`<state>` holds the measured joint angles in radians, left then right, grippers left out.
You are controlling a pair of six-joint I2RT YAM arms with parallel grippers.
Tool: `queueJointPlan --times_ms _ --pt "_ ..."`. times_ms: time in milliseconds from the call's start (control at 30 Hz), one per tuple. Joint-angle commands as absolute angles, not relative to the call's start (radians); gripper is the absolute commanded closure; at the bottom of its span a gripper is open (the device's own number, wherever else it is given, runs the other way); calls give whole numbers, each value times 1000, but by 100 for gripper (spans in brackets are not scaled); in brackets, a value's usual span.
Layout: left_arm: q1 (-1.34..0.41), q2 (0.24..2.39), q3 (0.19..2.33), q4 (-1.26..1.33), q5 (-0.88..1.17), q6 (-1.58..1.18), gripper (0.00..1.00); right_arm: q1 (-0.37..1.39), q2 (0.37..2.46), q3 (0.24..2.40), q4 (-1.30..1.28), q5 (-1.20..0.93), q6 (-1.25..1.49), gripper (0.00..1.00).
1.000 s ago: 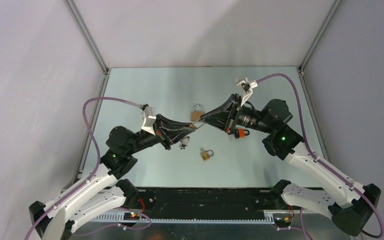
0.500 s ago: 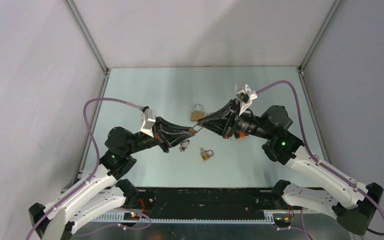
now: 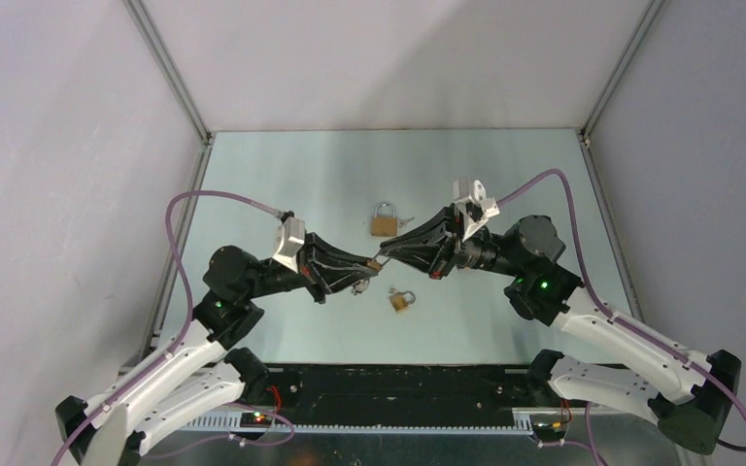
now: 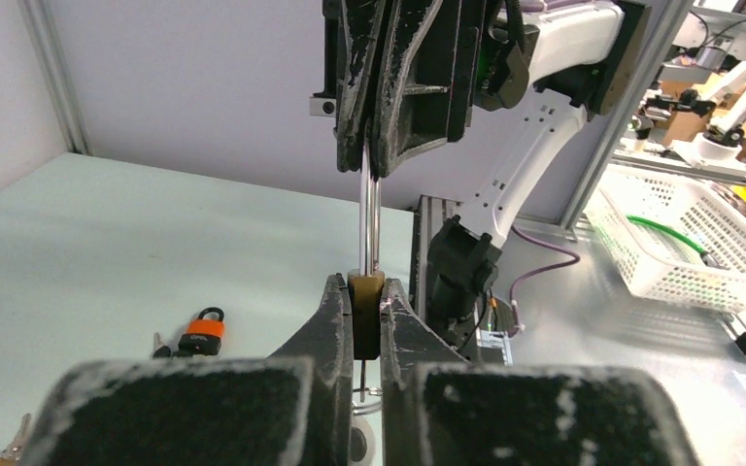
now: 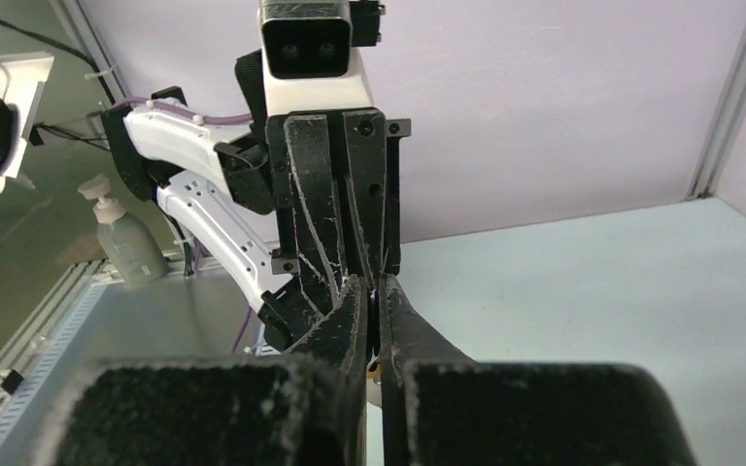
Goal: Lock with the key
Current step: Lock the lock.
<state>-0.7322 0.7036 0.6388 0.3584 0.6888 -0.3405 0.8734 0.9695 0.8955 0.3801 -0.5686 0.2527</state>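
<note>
My left gripper (image 3: 367, 265) is shut on the body of a brass padlock (image 4: 366, 313), held above the middle of the table. Its silver shackle (image 4: 372, 225) rises straight into the tips of my right gripper (image 3: 387, 254), which is shut on it. A thin key and its ring (image 4: 367, 386) hang under the lock body between my left fingers (image 4: 332, 320). In the right wrist view my right gripper (image 5: 371, 303) is closed tip to tip against the left gripper (image 5: 342, 209), with a sliver of brass below.
A second brass padlock (image 3: 383, 222) lies further back on the table. A small brass padlock (image 3: 401, 301) lies nearer. Keys (image 3: 357, 287) sit under my left gripper. An orange padlock (image 4: 201, 332) lies on the table beneath my right arm.
Both grippers, joined at the padlock, have shifted toward the near edge. My right wrist has turned, and now covers the orange padlock in the top view.
</note>
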Motion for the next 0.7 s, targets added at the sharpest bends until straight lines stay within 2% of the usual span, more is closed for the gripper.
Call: queueJointPlan --times_ms 0,433,667 --pt "-759 706 694 428 811 -354 100 922 1037 846 373 -596 141 100" --pt "-759 643 663 456 747 -311 100 943 1077 711 456 -663 137 100" --pt "-759 613 647 476 539 -307 100 960 1123 622 574 -705 182 100"
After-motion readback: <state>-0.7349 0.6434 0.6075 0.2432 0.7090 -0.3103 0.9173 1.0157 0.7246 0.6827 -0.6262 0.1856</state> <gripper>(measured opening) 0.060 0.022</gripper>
